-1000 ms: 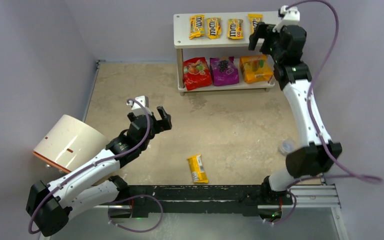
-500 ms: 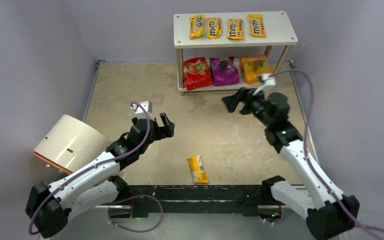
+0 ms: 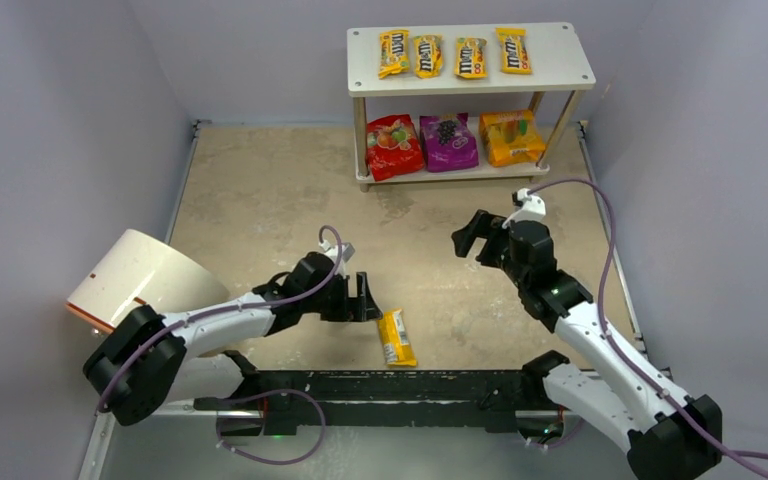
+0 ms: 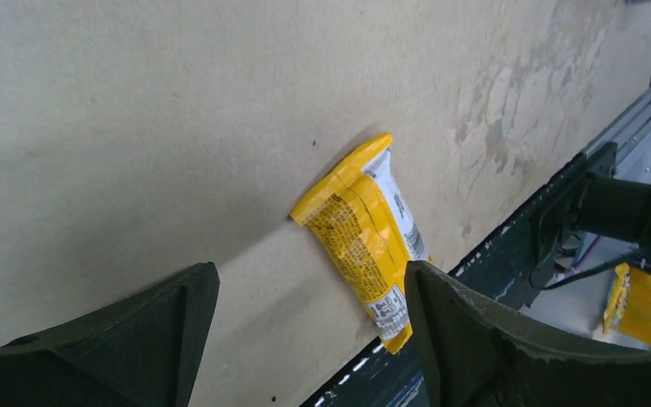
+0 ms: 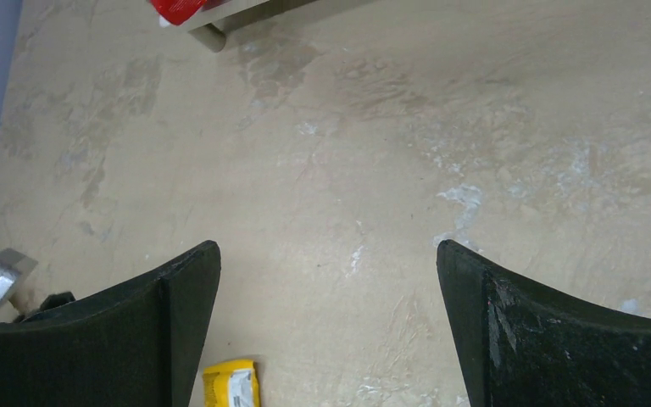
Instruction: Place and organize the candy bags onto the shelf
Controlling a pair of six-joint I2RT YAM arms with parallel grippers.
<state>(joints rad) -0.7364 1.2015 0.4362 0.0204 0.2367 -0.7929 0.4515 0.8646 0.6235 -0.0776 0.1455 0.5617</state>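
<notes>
Shelf [image 3: 560, 62] at far side of table [image 3: 260, 190], 2 tiers. Top tier: 4 yellow packets [image 3: 427, 55] in a row, long axes front-to-back, leftmost a bit crooked. Right end of the board is bare, judged room for 1 more. Lower tier: red pouch [image 3: 394, 147], purple pouch [image 3: 448, 142], orange pouch [image 3: 512, 137] side by side, faces showing. Big bags low, small ones high; that reads as the sorting rule.

Stray packet [image 3: 395, 337] lies flat on the table near the front rail [image 3: 410, 385], well apart from the shelf. Only candy on the table not shelved.

Left gripper [image 3: 362, 300] low over the table, just beside the stray packet's far-left end; jaws spread, nothing between them. Left wrist view: packet sits ahead of the fingertips, framed between them, touching neither. Judged reason for the low reach and wide jaws: lining up to pinch the packet across its narrow width. Thin and flat, so the pads likely need to go right down to the surface; risk of nudging it toward the rail.

Right gripper [image 3: 472, 235] mid-table, between shelf and stray packet, jaws wide apart, empty. Judged to be keeping clear while the left arm works.

White cylinder [image 3: 145, 285] at left, beside the left arm; no part in this step.
</notes>
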